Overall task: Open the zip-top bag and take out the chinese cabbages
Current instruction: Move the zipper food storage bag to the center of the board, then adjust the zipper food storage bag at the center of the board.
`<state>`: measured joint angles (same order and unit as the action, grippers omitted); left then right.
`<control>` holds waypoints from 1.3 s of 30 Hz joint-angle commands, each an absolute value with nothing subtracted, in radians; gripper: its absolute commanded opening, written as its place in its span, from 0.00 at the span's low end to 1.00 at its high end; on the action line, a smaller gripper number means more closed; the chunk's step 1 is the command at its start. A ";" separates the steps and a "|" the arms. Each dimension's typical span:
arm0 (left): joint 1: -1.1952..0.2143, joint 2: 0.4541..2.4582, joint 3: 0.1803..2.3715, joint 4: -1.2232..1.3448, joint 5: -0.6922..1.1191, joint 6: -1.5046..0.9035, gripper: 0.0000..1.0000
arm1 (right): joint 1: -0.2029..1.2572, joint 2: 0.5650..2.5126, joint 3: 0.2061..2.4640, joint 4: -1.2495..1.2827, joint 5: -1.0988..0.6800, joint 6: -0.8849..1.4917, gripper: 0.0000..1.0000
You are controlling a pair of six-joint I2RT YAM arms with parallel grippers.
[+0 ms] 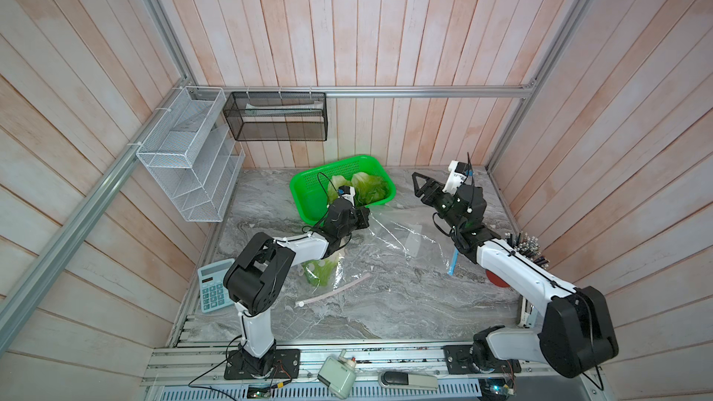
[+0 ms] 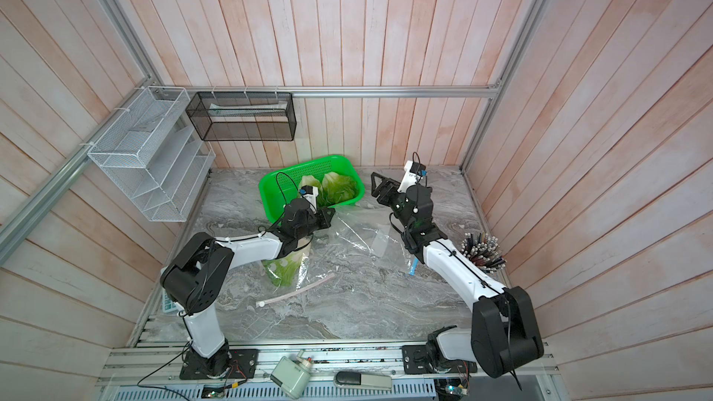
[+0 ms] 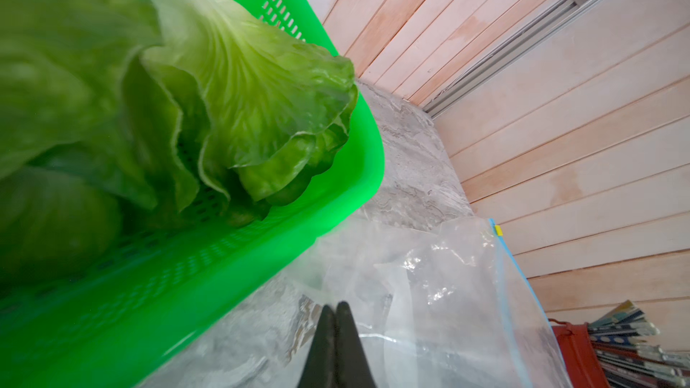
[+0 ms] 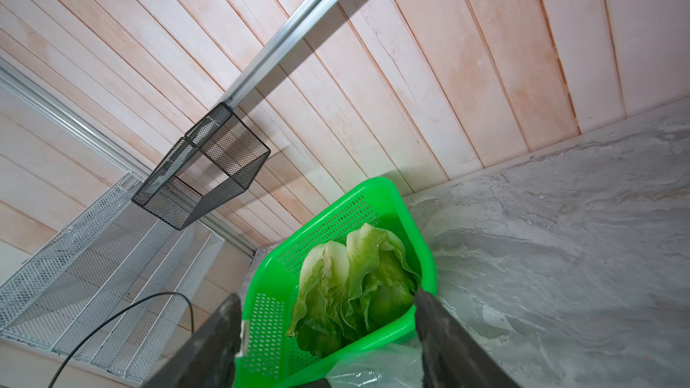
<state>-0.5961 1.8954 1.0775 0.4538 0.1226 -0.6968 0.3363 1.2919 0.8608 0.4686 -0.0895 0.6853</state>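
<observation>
Two chinese cabbages (image 1: pixel 368 187) (image 2: pixel 339 187) (image 4: pixel 354 285) (image 3: pixel 242 98) lie in the green basket (image 1: pixel 299 194) (image 2: pixel 266 196) at the back. A further one (image 1: pixel 322 270) (image 2: pixel 285 270) lies under my left forearm, wrapped in clear film. The zip-top bag (image 1: pixel 405 241) (image 2: pixel 359 241) (image 3: pixel 448 293) (image 4: pixel 373 367) is spread flat in the middle, with its blue zip edge to the right. My left gripper (image 1: pixel 364 217) (image 3: pixel 336 309) is shut on the bag's film beside the basket. My right gripper (image 1: pixel 418 187) (image 2: pixel 376 187) (image 4: pixel 328 295) hovers open just right of the basket, holding nothing.
A pale tube (image 1: pixel 335 291) lies near the front cabbage and a blue calculator (image 1: pixel 210 289) at the left edge. A pen holder (image 1: pixel 528 248) stands at the right. A white wire rack (image 1: pixel 189 156) and a black mesh basket (image 1: pixel 276 115) hang on the walls.
</observation>
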 commanded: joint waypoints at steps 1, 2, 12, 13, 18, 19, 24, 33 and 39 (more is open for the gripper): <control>-0.622 1.955 1.148 0.483 0.117 -0.719 0.00 | 0.300 1.239 0.825 0.415 -0.151 0.626 0.75; -0.627 1.974 1.166 0.478 0.123 -0.723 0.00 | 0.291 1.224 0.815 0.406 -0.160 0.620 0.74; -0.633 1.925 1.139 0.478 0.103 -0.670 0.72 | 0.279 1.158 0.754 0.360 -0.265 0.479 0.74; -0.633 1.896 1.117 0.486 0.086 -0.657 0.80 | 0.279 1.150 0.744 0.366 -0.271 0.465 0.74; -0.637 1.741 1.035 0.462 0.001 -0.554 1.00 | 0.337 1.122 0.726 0.358 -0.253 0.314 0.74; -0.637 1.703 1.016 0.457 -0.019 -0.533 1.00 | 0.374 1.118 0.726 0.345 -0.215 0.261 0.74; -0.627 1.515 0.937 0.395 -0.159 -0.420 1.00 | 0.594 1.129 0.719 0.314 -0.015 0.005 0.75; -0.389 1.236 0.881 0.096 -0.218 -0.392 1.00 | 0.974 1.261 0.715 0.416 0.188 -0.290 0.74; -0.216 1.187 0.899 -0.087 -0.111 -0.402 1.00 | 1.196 1.491 0.826 0.374 0.240 -0.471 0.73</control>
